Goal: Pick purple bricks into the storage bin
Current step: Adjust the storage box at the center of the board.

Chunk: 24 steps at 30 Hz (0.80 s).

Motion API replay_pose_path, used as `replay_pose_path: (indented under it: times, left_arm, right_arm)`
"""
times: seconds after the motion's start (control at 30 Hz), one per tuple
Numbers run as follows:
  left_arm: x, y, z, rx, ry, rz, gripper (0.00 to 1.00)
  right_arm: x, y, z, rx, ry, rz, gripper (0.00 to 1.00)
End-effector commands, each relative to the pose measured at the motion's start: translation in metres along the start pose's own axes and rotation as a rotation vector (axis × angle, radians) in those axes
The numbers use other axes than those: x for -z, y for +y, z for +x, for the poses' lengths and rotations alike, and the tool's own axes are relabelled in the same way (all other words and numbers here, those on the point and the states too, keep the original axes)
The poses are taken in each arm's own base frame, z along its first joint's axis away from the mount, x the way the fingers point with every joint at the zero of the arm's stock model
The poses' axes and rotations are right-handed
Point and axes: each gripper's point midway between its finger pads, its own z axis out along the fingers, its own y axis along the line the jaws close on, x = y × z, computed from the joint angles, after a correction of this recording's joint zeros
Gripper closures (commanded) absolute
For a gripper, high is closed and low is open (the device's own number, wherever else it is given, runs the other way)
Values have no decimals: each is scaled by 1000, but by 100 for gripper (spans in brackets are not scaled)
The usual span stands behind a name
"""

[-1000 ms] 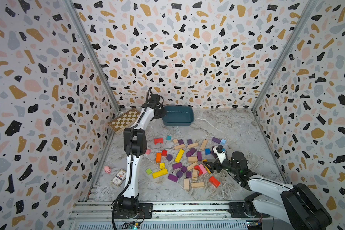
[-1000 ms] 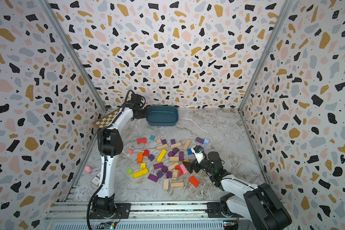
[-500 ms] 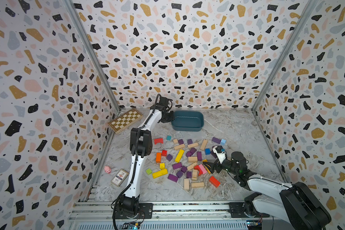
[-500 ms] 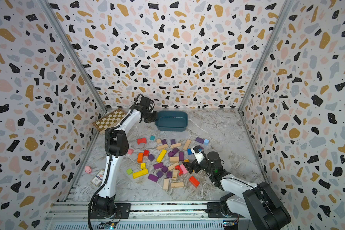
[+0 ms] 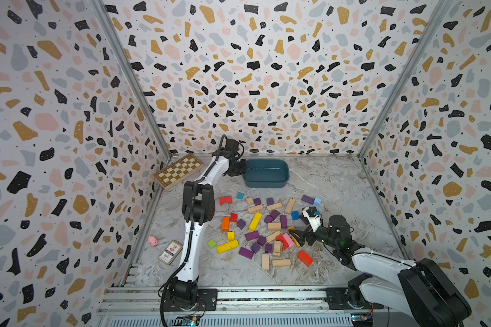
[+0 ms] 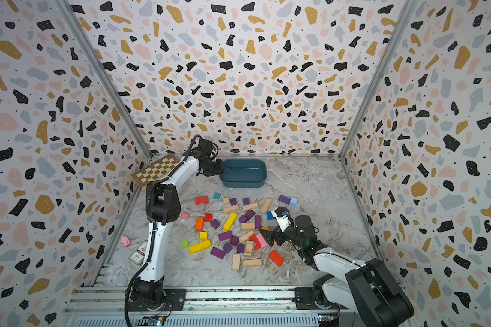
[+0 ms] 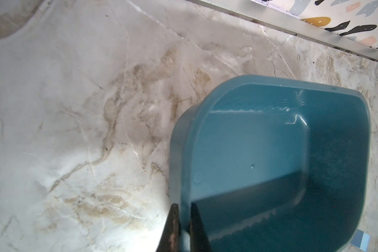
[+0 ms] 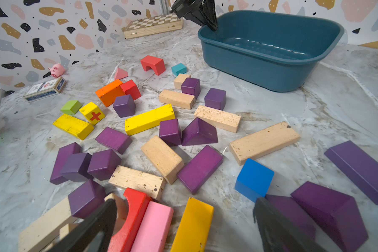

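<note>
The left gripper (image 7: 183, 206) is clamped on the short end wall of the bin (image 5: 265, 183), with one finger inside and one outside. The right gripper (image 8: 184, 201) is spread wide and holds nothing. It sits low over the near right edge of the block pile, with a red arch, a pink bar and a yellow bar below it.

The bin is dark teal plastic, shallow and rectangular, with rounded corners and a rolled rim. It stands at the back of the table (image 5: 338, 184), near the middle.

The purple bricks (image 8: 200, 170) are matte wood: cubes, short bars and a few wedges. They lie scattered on the table in front of the bin, mixed with plain wood, yellow, red, orange, blue and green blocks.

The table is grey-white marble pattern with tan veins. A chessboard (image 5: 179, 170) lies in the back left corner. A pink pig (image 5: 153, 241) and a card box (image 5: 170, 252) lie by the left edge. The walls (image 5: 267, 85) are pale, flecked with black, ochre, pink and grey.
</note>
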Motion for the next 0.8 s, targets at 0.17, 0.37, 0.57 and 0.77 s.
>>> replay_pose_path:
  times: [0.17, 0.37, 0.57, 0.77]
  left_arm:
    - [30, -11, -2, -15, -52, 12, 92]
    - [35, -12, -6, -25, -70, 7, 67]
    - [52, -15, -18, -52, -108, -9, 49]
    - [116, -49, -37, -179, -270, 83, 5]
  right_arm:
    - [-3, 0, -13, 22, -14, -2, 0]
    - [-3, 0, -13, 25, -13, -1, 0]
    - [-4, 0, -13, 23, -14, 1, 0]
    - [-5, 0, -11, 18, -3, 2, 0]
